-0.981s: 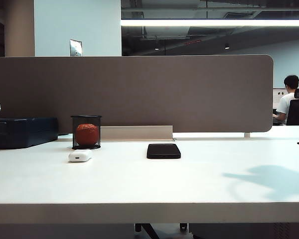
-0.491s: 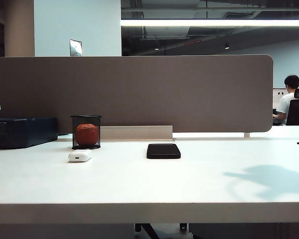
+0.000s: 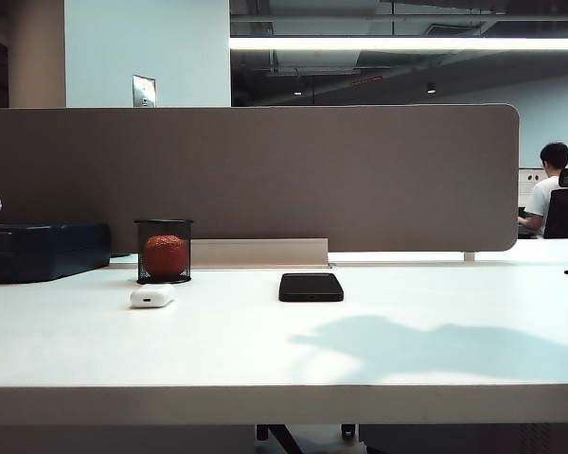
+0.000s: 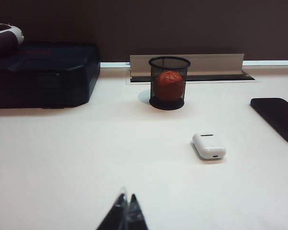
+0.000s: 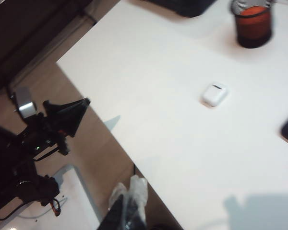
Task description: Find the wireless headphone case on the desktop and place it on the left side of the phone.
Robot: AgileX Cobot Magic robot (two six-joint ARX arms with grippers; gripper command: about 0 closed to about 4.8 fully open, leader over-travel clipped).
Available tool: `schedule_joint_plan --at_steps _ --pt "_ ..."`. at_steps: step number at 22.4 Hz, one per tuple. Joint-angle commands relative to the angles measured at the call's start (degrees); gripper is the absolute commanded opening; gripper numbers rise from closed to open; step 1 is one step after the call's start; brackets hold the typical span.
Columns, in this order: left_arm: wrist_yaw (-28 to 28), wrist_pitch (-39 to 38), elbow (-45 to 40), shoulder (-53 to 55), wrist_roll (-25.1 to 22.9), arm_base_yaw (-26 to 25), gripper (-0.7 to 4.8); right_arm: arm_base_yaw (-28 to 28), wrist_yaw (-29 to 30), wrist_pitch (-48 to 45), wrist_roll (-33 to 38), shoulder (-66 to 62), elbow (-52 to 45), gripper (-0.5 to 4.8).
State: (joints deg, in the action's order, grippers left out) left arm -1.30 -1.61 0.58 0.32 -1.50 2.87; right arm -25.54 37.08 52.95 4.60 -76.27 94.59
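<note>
The wireless headphone case (image 3: 151, 297) lay on the desktop (image 3: 284, 355), well left of the phone (image 3: 310, 287) and just in front of a mesh cup (image 3: 164, 251) holding an orange-red ball (image 3: 166, 254). Bare white surface stretched to the near edge. My left gripper (image 4: 126, 203), fingertips together, hung low near that edge; my right gripper (image 5: 129, 191), pinched closed, was above the front edge.
</note>
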Motion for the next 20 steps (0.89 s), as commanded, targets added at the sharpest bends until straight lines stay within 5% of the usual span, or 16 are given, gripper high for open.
schedule_joint_plan --at_steps 1,9,20 --pt "0.0 0.3 0.0 0.0 0.0 -0.1 -0.05 -3.4 -0.7 -4.9 4.4 -2.0 0.2 0.42" --pt "0.0 0.3 0.0 0.0 0.0 -0.1 -0.05 -14.7 -10.7 -14.0 8.1 -9.4 0.2 0.80" --pt "0.0 0.4 0.0 0.0 0.0 -0.1 -0.05 -20.9 -17.9 -21.7 9.3 -18.8 0.2 1.83"
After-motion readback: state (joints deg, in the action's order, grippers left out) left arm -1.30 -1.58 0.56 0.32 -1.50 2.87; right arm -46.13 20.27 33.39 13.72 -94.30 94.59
